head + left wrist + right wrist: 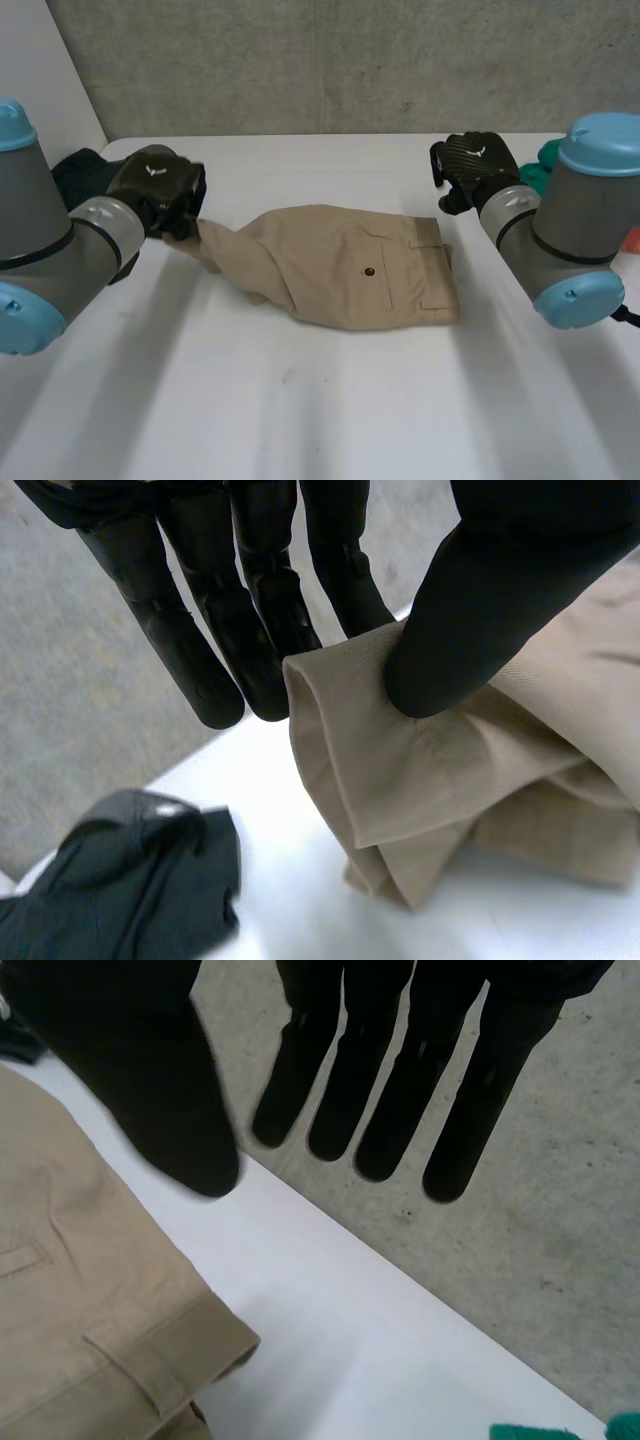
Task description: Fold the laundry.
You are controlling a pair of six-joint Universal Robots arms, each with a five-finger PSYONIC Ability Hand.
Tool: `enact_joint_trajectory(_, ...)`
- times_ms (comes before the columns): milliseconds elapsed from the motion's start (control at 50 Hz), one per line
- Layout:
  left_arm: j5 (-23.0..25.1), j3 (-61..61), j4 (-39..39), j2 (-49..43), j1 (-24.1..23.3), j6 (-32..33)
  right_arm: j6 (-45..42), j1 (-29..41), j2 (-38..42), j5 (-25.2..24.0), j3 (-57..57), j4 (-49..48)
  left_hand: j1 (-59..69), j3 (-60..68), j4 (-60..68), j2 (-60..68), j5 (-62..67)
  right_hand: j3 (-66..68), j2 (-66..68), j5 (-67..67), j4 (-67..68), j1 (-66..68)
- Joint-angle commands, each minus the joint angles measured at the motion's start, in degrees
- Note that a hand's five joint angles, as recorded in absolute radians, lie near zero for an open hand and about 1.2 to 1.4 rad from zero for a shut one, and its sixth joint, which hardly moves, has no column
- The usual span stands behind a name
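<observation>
Tan trousers lie folded in the middle of the white table, waistband toward my right arm. My left hand holds the leg end lifted off the table at the trousers' left side. In the left wrist view the thumb pinches the tan cloth against the fingers. My right hand hovers above the table just beyond the waistband corner, fingers straight and apart from the cloth, holding nothing.
A dark garment lies at the table's left, behind my left hand; it also appears below the fingers as dark cloth. Green cloth sits at the far right, near my right arm. A grey concrete wall backs the table.
</observation>
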Motion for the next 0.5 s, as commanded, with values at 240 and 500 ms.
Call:
enact_joint_trajectory(240,-0.7,-7.3,-6.7,5.0,-1.2,8.7,8.7,-1.3,25.2,-8.2,-37.5,22.7,-50.0,-50.7,-51.5,-51.4,-49.2,-15.4,-15.1,-16.0,-15.5,-15.3)
enact_joint_trajectory(500,0.4,-6.9,-6.7,10.4,3.0,8.6,9.2,-1.6,39.3,-7.6,-53.8,26.6,-57.4,-58.0,-58.8,-58.7,-56.5,-11.5,-11.2,-12.2,-11.7,-11.5)
